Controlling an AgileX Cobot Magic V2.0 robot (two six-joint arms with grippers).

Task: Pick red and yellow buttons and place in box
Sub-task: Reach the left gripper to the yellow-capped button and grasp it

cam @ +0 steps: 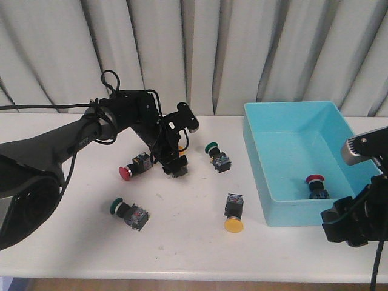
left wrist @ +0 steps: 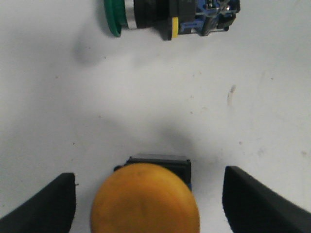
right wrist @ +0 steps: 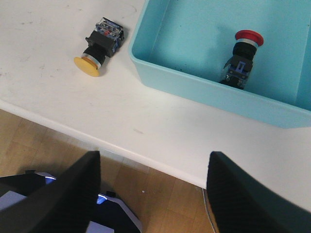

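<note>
My left gripper [cam: 174, 161] is open and down at the table around a yellow button [left wrist: 145, 203], which sits between its fingers [left wrist: 46, 204] without touching either; in the front view this button is almost hidden. A red button [cam: 127, 173] lies just left of it. Another yellow button [cam: 233, 223] lies near the front, also in the right wrist view [right wrist: 87, 65]. A red button [cam: 314, 182] lies inside the light-blue box [cam: 303, 212], seen too in the right wrist view [right wrist: 247, 38]. My right gripper [cam: 348, 221] is open and empty by the box's front right corner, over the table's front edge [right wrist: 153, 194].
Two green buttons lie on the table, one right of my left gripper [cam: 213, 149] [left wrist: 146, 14] and one at the front left [cam: 119, 207]. A grey curtain hangs behind the table. Wooden floor [right wrist: 160, 199] shows below the table's front edge.
</note>
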